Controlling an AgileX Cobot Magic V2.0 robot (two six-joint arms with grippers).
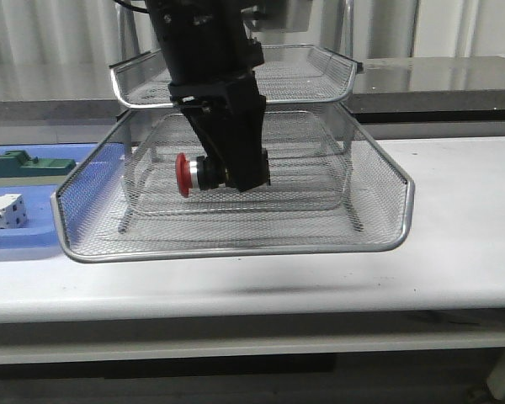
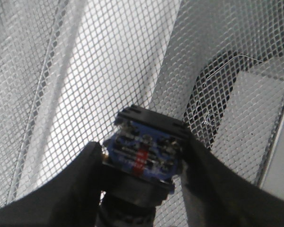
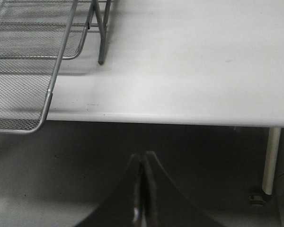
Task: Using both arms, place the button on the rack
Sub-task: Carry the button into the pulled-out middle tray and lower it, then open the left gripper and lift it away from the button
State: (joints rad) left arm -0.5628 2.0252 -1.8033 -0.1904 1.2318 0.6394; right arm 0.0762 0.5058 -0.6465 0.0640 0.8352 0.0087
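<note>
The button point(image 1: 194, 173), red mushroom head pointing left, hangs inside the rack point(image 1: 236, 244), just above the mesh of its big front tray and below the upper tier point(image 1: 311, 84). My left gripper point(image 1: 227, 172) comes down from above and is shut on it. In the left wrist view the button's blue-black rear block point(image 2: 144, 149) sits clamped between the two black fingers point(image 2: 83, 179), with mesh behind. My right gripper point(image 3: 143, 158) is shut with nothing in it, held off the table's front edge, right of the rack's corner point(image 3: 42, 101). It is out of the front view.
A flat blue tray point(image 1: 25, 240) lies left of the rack with a green block point(image 1: 25, 164) and a white boxy part point(image 1: 4, 210) in it. The white table point(image 1: 454, 219) stretches right of the rack. A table leg point(image 3: 270, 158) stands below its edge.
</note>
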